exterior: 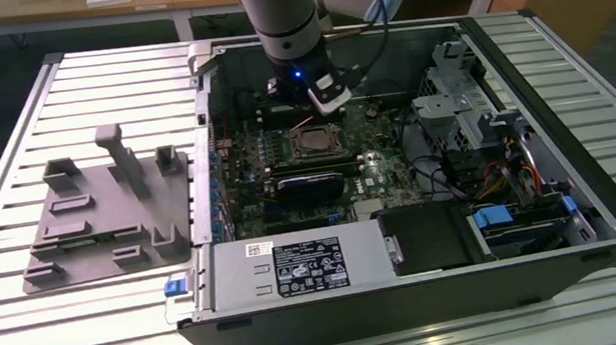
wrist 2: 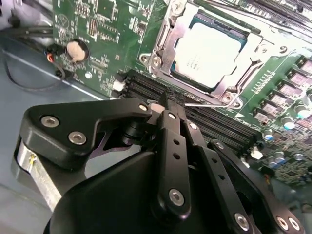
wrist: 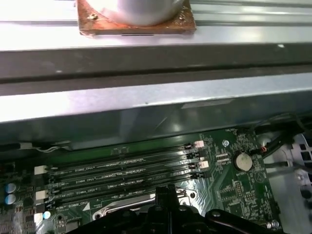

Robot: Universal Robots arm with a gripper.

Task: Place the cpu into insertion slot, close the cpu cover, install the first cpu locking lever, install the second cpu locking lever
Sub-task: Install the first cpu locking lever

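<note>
In the second wrist view the cpu [wrist 2: 209,48], with its dull silver top, lies in the insertion slot [exterior: 315,143] on the green motherboard. The silvery cpu cover [wrist 2: 163,48] lies flat around it like a frame. My gripper [wrist 2: 170,100] is black, with its fingers [wrist 2: 171,146] drawn together, and its tips sit at the socket's edge beside the memory slots [wrist 2: 229,131]. A thin metal lever rod [wrist 2: 202,103] runs right by the tips; I cannot tell whether it is pinched. In the exterior view the gripper [exterior: 318,96] hangs just behind the socket.
The open computer case [exterior: 578,199] lies on a slatted table. A black card [exterior: 309,181] sits in front of the socket, with drive cages [exterior: 458,101] on the exterior view's right. A grey fixture [exterior: 105,211] stands on the exterior view's left. A coin battery [wrist: 242,161] sits near cables.
</note>
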